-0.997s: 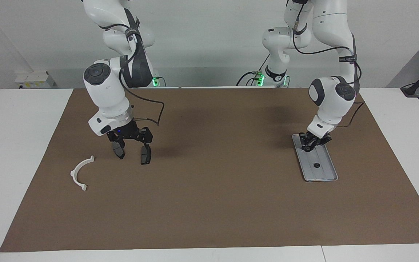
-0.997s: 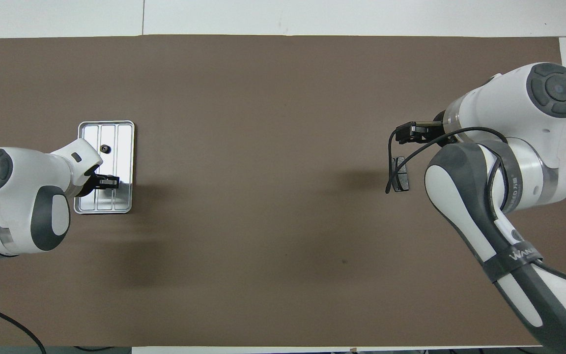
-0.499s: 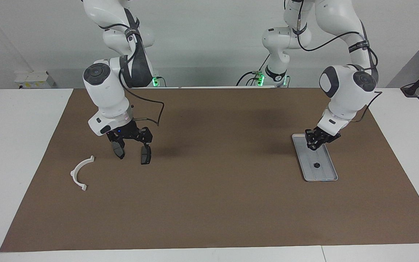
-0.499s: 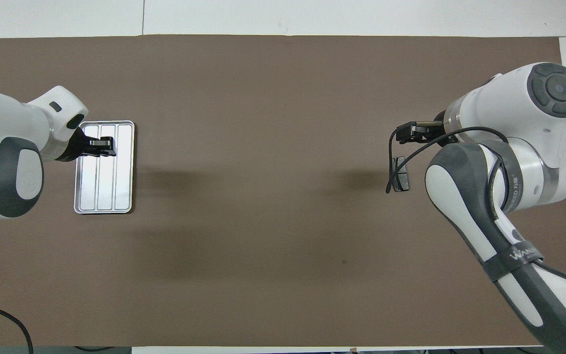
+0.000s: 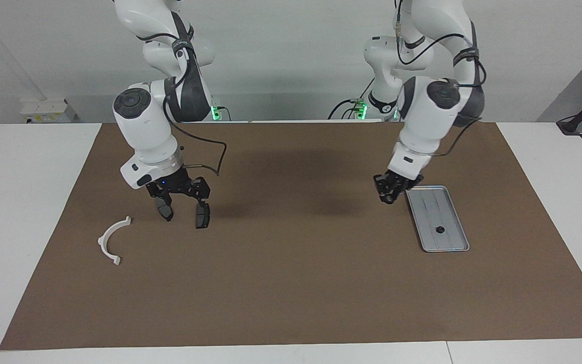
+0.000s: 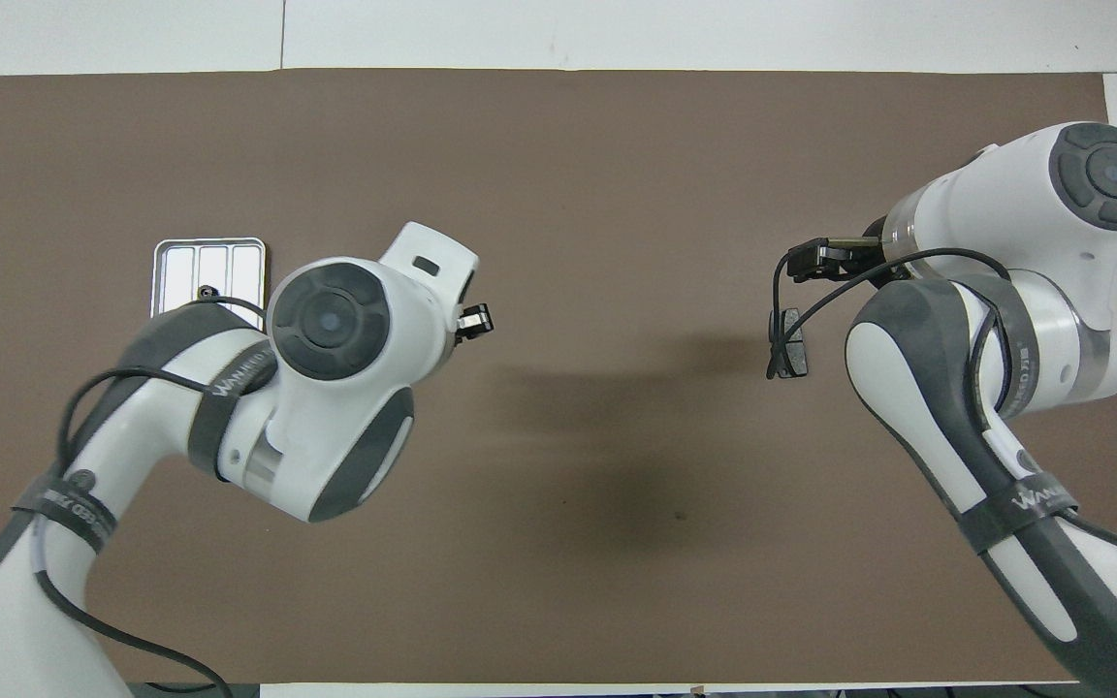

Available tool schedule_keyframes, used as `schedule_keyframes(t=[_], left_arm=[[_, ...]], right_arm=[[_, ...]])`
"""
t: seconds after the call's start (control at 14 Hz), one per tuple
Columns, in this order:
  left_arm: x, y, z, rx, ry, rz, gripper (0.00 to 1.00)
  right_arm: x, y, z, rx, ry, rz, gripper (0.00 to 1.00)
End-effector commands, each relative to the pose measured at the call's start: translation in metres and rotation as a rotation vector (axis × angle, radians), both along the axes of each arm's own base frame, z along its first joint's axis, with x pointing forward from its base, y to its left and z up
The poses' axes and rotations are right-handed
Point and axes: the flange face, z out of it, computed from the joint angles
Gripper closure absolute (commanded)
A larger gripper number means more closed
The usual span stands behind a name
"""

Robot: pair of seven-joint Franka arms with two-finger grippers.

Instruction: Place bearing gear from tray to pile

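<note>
The left gripper (image 5: 389,192) hangs over the mat just beside the tray (image 5: 448,243), its grasp impossible to tell. 1 small dark gear (image 5: 440,229) lies in the tray. The right gripper (image 5: 182,208), fingers spread, waits over the bare mat near the white bracket (image 5: 113,239).

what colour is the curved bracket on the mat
White; the curved bracket shows best in the facing view.
</note>
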Motion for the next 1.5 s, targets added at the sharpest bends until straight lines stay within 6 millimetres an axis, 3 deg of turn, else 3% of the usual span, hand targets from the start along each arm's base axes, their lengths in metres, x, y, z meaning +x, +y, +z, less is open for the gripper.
schedule_keyframes(t=[0.0, 0.14, 0.28, 1.0, 1.42], left_arm=[[-0.016, -0.031, -0.037, 0.071, -0.040, 0.039, 1.00], [-0.021, -0.051, -0.072, 0.100, -0.061, 0.052, 1.00], [-0.020, -0.058, -0.086, 0.077, -0.078, 0.054, 1.00], [-0.026, -0.062, -0.115, 0.050, -0.062, 0.060, 1.00], [-0.037, -0.064, -0.122, 0.043, -0.038, 0.059, 1.00]], right_arm=[[-0.002, -0.003, 0.001, 0.017, -0.003, -0.021, 0.00], [-0.002, -0.003, 0.000, 0.017, -0.002, -0.021, 0.00], [-0.002, -0.004, 0.000, 0.017, -0.002, -0.021, 0.00], [-0.002, -0.006, 0.000, 0.017, 0.000, -0.030, 0.00], [-0.002, -0.010, -0.001, 0.018, 0.002, -0.037, 0.00]])
